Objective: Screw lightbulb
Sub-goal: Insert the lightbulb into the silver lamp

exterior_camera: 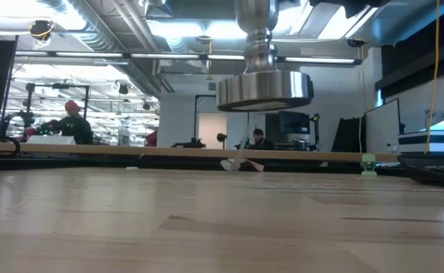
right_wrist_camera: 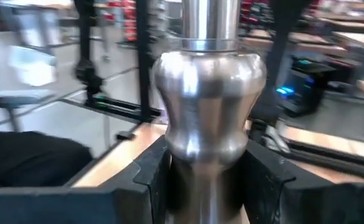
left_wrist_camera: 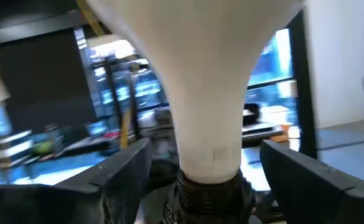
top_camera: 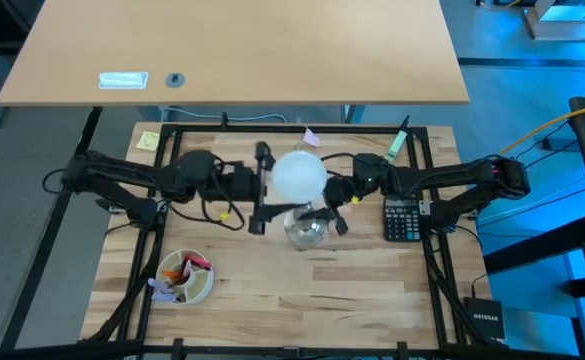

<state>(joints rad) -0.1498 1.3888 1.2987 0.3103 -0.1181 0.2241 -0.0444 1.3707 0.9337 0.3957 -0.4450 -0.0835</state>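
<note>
Right tool (right_wrist_camera: pixel 200 171) clamped round silvery stand (right_wrist_camera: pixel 208 99), holding it off table (exterior_camera: pixel 206 227), base hanging in air, probably so socket stays steady for threading. Lightbulb (top_camera: pixel 299 175) sits between both tools, neck already in black socket (left_wrist_camera: pixel 206 196). Left tool (left_wrist_camera: pixel 206 168) has fingers spread either side of bulb neck, not pinching, looks released, maybe regripping for next twist. Table light wood; calculator (top_camera: pixel 402 218) just to the right of right tool. Open workshop beyond, people at desks.
</note>
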